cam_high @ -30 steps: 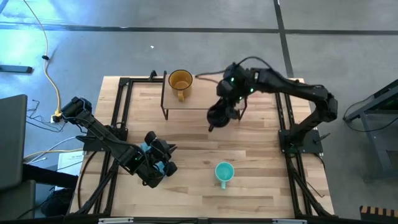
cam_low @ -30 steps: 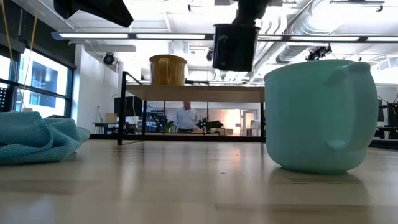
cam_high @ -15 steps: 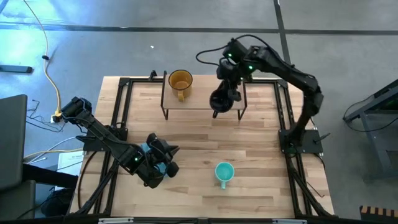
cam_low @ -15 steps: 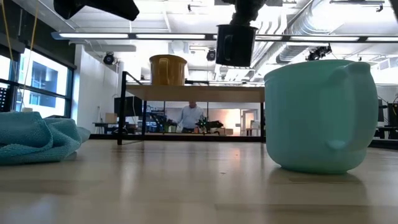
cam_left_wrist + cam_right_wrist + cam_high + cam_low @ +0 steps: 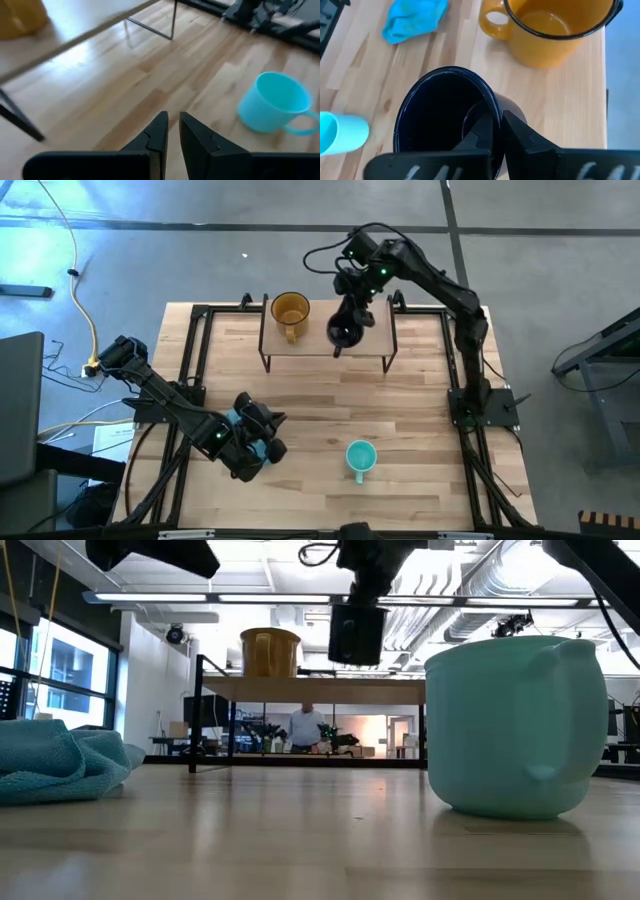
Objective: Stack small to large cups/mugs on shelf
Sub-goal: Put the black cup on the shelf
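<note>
The right gripper (image 5: 497,131) is clamped on the rim of the black handled mug (image 5: 343,330), holding it above the low light-wood shelf on black legs (image 5: 325,342), beside the translucent amber-yellow mug (image 5: 290,311) standing there. The small teal mug (image 5: 360,458) sits on the wooden bench (image 5: 400,410). The left gripper (image 5: 169,131) hovers near a blue cloth (image 5: 414,18), fingers slightly apart and empty.

Two dark jointed arms with looping black cables, small green lights, and black wedge-shaped fingers (image 5: 160,135).
</note>
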Controlling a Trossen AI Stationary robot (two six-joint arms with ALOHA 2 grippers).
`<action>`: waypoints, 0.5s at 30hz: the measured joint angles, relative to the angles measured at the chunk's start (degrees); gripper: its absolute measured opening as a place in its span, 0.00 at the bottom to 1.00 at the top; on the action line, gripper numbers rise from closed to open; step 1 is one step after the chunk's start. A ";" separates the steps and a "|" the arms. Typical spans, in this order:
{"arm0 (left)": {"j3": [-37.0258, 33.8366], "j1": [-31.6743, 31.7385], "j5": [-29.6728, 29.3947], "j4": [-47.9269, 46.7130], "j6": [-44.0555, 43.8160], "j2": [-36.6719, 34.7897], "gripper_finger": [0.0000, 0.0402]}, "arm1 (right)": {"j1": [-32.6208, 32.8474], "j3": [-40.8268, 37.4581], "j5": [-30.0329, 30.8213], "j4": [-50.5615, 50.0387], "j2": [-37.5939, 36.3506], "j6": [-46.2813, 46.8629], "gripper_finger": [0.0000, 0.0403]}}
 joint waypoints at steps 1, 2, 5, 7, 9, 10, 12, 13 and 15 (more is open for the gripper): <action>0.00 0.18 -0.32 -1.18 0.37 -0.27 0.09 | -0.12 -0.75 -0.11 1.27 0.00 0.56 0.00; -0.02 0.41 -0.79 -2.38 0.63 -0.67 0.09 | -0.30 -1.25 -0.13 2.71 0.00 1.18 0.00; 0.00 0.42 -3.30 -5.81 0.64 -2.39 0.09 | -0.89 -1.74 -0.86 5.94 0.04 2.87 0.00; 0.00 0.44 -5.78 -7.39 0.97 -3.69 0.09 | -1.35 -1.74 -1.71 7.94 0.04 3.08 0.00; 0.00 0.44 -6.65 -8.56 1.52 -5.45 0.09 | -1.50 -1.74 -1.84 9.50 0.09 3.09 0.00; 0.00 0.42 -6.94 -8.85 1.50 -6.36 0.09 | -1.57 -1.74 -1.84 9.87 0.21 3.09 0.00; 0.00 0.42 -8.02 -8.83 1.58 -7.88 0.09 | -1.96 -1.75 -1.95 9.85 0.51 2.88 0.00; 0.00 0.42 -8.72 -8.90 1.59 -8.52 0.09 | -2.12 -1.76 -1.96 9.59 0.79 2.81 0.00; 0.01 0.44 -9.98 -8.53 1.50 -9.61 0.09 | -2.43 -1.76 -2.19 8.92 1.19 2.83 0.00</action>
